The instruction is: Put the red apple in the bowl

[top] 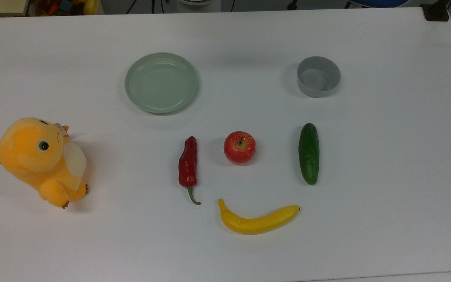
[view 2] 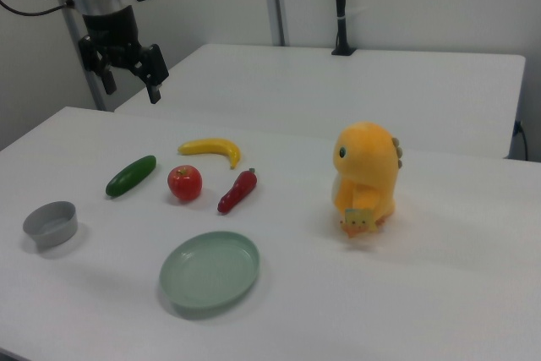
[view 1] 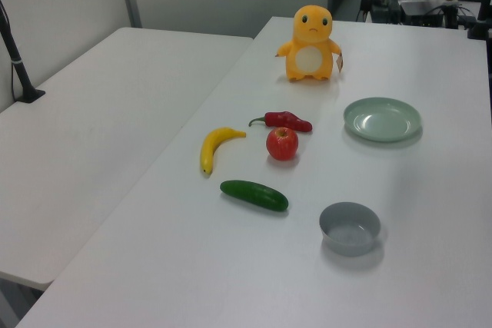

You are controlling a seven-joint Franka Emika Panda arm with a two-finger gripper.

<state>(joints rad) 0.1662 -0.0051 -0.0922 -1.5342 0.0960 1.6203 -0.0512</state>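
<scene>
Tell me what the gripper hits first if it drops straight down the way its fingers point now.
Probably bare table. In the right view the gripper hangs open, pointing down, behind the cucumber and apart from the red apple. Depth is unclear.

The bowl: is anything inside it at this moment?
Nothing. The bowl shows a bare grey bottom in the top view; its near wall hides a strip of the floor in the left view. The apple sits on the table.

In the right view's upper left corner the white arm reaches in from the frame's left edge, its black hand (view 2: pixel 131 84) hanging downward in the air, the two fingers (view 2: pixel 155 89) spread apart and holding nothing.
</scene>
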